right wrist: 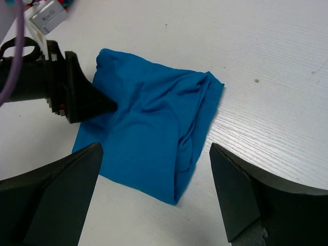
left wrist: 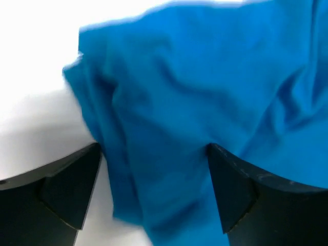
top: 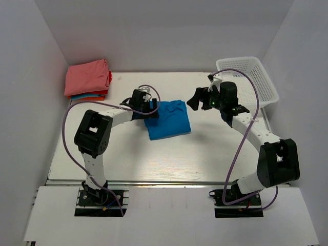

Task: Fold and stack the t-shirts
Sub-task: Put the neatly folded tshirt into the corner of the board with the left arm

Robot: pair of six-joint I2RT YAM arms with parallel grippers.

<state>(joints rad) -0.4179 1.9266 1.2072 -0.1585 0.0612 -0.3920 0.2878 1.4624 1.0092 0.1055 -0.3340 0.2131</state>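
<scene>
Left wrist view: I am seeing the left gripper (left wrist: 154, 151) with its fingers (left wrist: 66, 187) standing wide apart. The bright blue t-shirt (left wrist: 205, 87) is lying between them and spreading ahead of them. Its rumpled edge is running just inside the finger on the left of this view. The cloth is filling the gap, but neither finger is pinching it.

Right wrist view: I am holding the right gripper (right wrist: 155, 148) above the table (right wrist: 266, 46), its fingers (right wrist: 241, 195) likewise spread wide and gripping nothing. The blue t-shirt is lying ahead of the gap as a rough folded rectangle. A thicker fold is sitting toward the finger on the right of this view. The left gripper's black tip is touching the shirt's far-left edge.

Top view: well beyond the left gripper's fingers, at the far corner, a salmon-pink shirt (top: 87, 77) is resting on a blue shirt (top: 82, 95) and an orange-red shirt (top: 93, 98). A white mesh basket (top: 256, 72) is standing behind the right gripper's fingers.
</scene>
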